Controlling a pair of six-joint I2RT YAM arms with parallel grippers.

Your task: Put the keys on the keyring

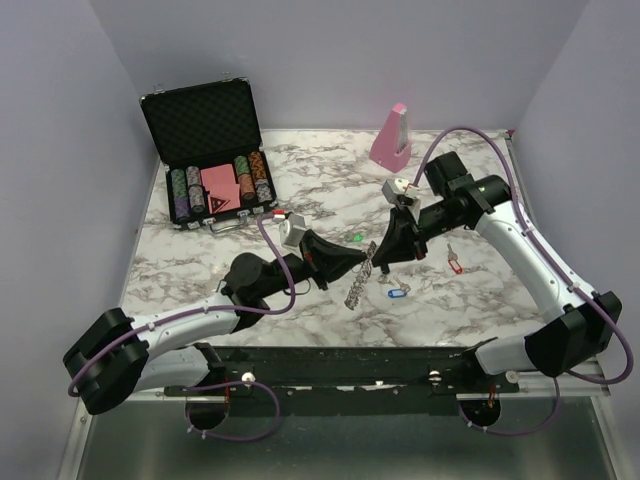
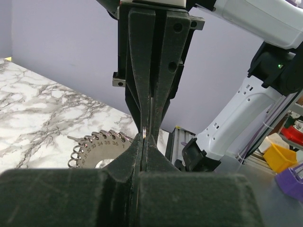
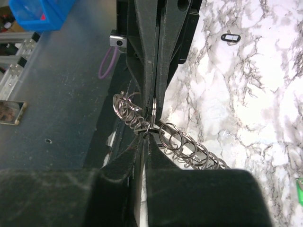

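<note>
Your left arm [image 1: 180, 322] and right arm [image 1: 532, 252] wear white shells over black joints; purple cables [image 1: 468, 129] trail alongside; right pincer [image 2: 146, 130] matte black.

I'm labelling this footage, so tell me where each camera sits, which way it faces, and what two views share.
Top external: fixed above and behind the bases, looking down on the table; both arms show, left gripper and right gripper meeting at the keyring.
Left wrist: on the left arm, looking along its own gripper towards the right arm; keyring flat-on.
Right wrist: on the right arm, looking along its own gripper at the left one, table beyond.
Shared: both wrist views show the two grippers tip to tip at the keyring.
</note>
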